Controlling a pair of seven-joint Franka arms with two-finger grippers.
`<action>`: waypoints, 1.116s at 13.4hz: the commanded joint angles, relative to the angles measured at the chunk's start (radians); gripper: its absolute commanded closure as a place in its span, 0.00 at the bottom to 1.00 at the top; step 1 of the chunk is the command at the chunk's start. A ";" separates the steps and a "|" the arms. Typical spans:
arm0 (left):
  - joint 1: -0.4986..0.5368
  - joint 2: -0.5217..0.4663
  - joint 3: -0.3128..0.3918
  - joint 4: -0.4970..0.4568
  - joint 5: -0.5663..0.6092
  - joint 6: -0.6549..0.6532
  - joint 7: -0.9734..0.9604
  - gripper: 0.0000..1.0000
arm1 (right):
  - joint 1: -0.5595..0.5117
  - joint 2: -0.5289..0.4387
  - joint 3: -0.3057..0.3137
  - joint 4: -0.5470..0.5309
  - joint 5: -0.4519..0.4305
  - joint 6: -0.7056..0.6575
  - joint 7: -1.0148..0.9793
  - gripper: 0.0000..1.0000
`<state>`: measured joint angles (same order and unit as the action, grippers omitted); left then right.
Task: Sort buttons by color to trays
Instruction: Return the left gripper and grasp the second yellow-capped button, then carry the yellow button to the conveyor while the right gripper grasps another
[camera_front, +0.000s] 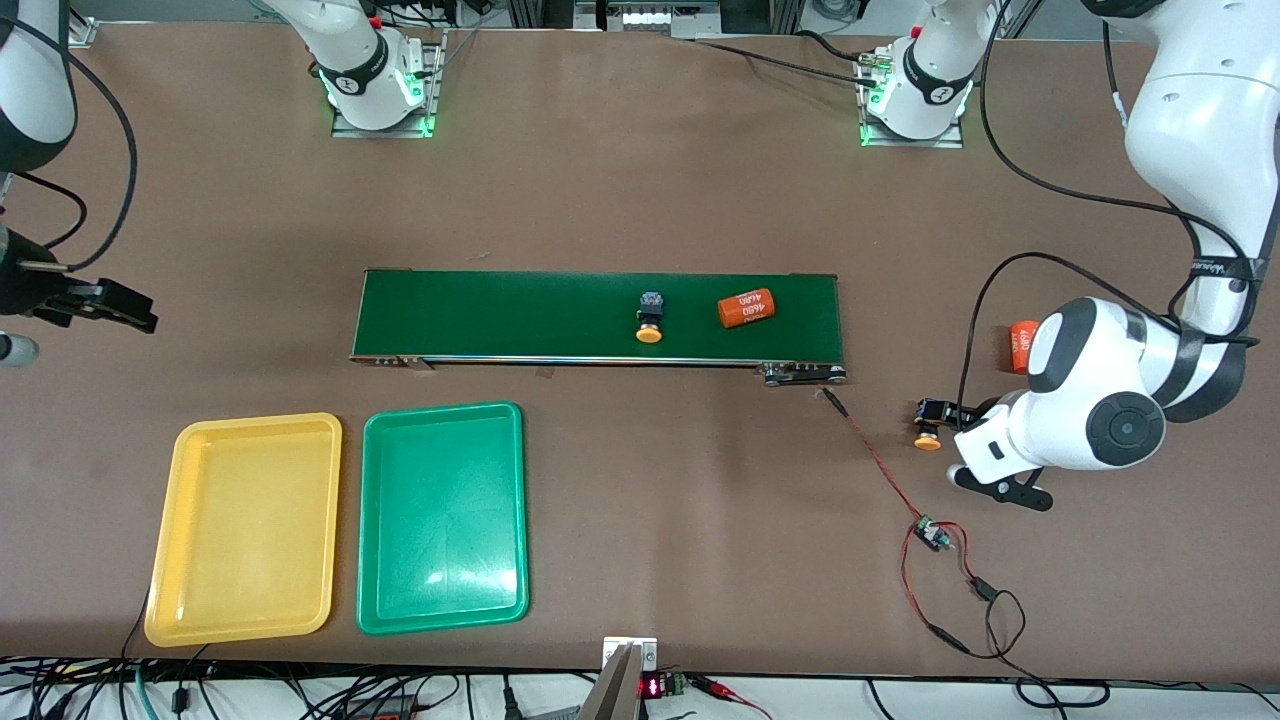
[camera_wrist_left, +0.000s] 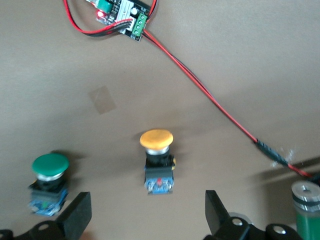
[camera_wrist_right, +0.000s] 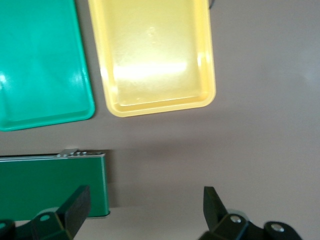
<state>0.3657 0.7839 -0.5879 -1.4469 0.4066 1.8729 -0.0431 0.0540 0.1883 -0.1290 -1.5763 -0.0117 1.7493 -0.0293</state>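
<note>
Buttons lie in two places. One orange-capped button (camera_front: 650, 319) sits on the green conveyor belt (camera_front: 500, 312), cap toward the front camera, with an orange cylinder (camera_front: 747, 308) beside it on the belt, toward the left arm's end. A second orange button (camera_wrist_left: 157, 160) lies on the bare table past the belt's end at the left arm's side, and a green button (camera_wrist_left: 48, 183) lies just beside it; the green one shows only in the left wrist view. Another orange cylinder (camera_front: 1022, 346) rests on the table near them, partly hidden by the left arm.

Both trays sit nearer the front camera than the belt, toward the right arm's end of the table. The green tray (camera_front: 442, 598) is side by side with the yellow tray (camera_front: 245, 615), edges close but apart, the yellow one nearer the table's end. Neither holds anything.

The left gripper (camera_wrist_left: 147, 220) hangs over the second orange button, fingers spread wide with the button between their lines, not touching it. The right gripper (camera_wrist_right: 145, 210) hovers over bare table by the belt's end, above the trays' side, fingers likewise spread and holding nothing.

A red-and-black wire (camera_front: 880, 460) runs from the belt's end to a small circuit board (camera_front: 930, 533).
</note>
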 joint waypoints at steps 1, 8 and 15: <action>0.005 -0.020 0.020 -0.107 0.020 0.089 -0.037 0.00 | 0.052 0.020 0.002 -0.004 0.039 -0.002 0.017 0.00; 0.007 -0.017 0.053 -0.274 0.126 0.301 -0.038 0.23 | 0.315 0.131 0.002 -0.004 0.116 -0.020 0.203 0.00; -0.001 -0.047 0.025 -0.256 0.106 0.194 -0.078 0.84 | 0.522 0.252 0.002 -0.004 0.118 0.125 0.501 0.00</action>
<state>0.3674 0.7803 -0.5381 -1.7010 0.5071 2.1321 -0.0808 0.5249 0.4168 -0.1172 -1.5861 0.0961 1.8322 0.3846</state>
